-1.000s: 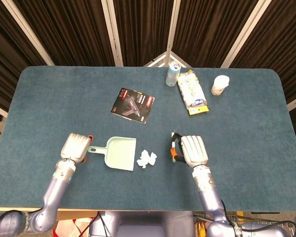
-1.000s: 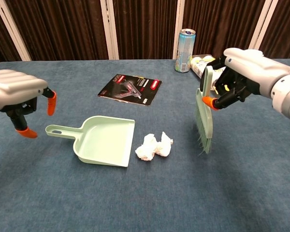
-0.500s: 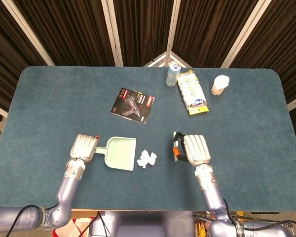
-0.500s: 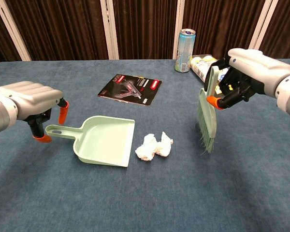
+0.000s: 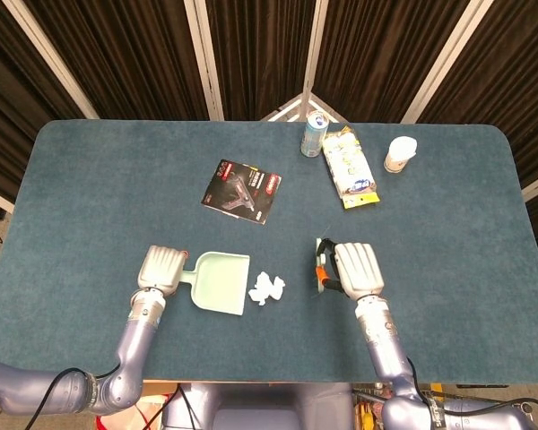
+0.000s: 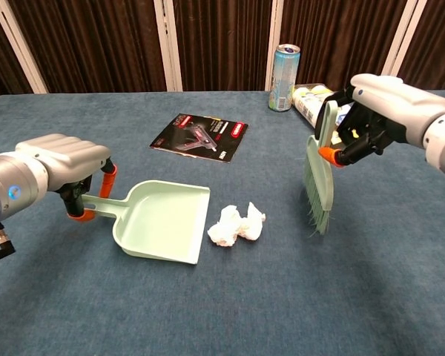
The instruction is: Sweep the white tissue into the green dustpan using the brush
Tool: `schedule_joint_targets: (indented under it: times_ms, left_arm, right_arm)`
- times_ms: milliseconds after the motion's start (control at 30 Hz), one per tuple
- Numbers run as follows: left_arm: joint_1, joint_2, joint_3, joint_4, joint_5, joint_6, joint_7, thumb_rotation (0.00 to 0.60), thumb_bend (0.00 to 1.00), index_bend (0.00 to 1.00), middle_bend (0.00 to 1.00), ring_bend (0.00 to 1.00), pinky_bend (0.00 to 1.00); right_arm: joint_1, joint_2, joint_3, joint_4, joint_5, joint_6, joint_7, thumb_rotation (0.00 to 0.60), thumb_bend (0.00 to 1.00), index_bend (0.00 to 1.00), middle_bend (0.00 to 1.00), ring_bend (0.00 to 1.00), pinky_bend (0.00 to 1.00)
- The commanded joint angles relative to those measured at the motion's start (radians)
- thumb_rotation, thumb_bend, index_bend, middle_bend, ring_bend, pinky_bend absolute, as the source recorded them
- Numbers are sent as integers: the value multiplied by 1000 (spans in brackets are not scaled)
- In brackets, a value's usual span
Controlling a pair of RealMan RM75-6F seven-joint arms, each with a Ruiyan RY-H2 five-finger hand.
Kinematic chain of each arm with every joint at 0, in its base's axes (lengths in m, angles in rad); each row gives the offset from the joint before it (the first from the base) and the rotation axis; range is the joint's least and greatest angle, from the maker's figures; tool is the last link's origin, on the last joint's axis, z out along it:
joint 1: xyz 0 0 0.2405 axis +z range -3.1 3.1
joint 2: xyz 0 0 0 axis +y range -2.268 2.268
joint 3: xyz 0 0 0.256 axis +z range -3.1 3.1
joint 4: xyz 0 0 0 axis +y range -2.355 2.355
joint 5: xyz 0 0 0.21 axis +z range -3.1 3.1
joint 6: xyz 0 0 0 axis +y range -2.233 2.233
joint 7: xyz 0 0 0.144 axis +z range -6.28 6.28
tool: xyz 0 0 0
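Head view: crumpled white tissue [image 5: 267, 288] just beside the pale green plastic dustpan [image 5: 221, 282]. Chest view: my left hand [image 6: 63, 165] closing round its handle, my right hand [image 6: 377, 111] clamps the green bristle brush [image 6: 317, 180] upright. Next: sweep leftward.

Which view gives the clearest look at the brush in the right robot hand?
The chest view: the brush shows side-on, bristles pointing down, handle gripped by the right robot hand. In the head view the robot hand covers most of it; only a sliver shows.
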Motion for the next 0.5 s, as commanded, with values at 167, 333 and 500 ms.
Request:
schedule_joint_targets:
  times_ms: [167, 333, 500]
  left_arm:
    - [-18, 15, -6, -45, -8, 26, 11, 600, 514, 643, 1000, 979, 1000]
    - [-27, 31, -10, -85, -35, 56, 27, 600, 523, 649, 1000, 981, 1000]
    - [-32, 39, -22, -115, -88, 74, 29, 600, 523, 649, 1000, 981, 1000]
  right_arm:
    - [-3, -1, -14, -34, -12, 20, -16, 600, 582, 832, 859, 875, 704]
    - [-8, 8, -28, -68, -31, 43, -41, 600, 633, 834, 860, 874, 704]
    - [-22, 18, -51, -103, -38, 68, -70, 600, 634, 836, 860, 875, 704]
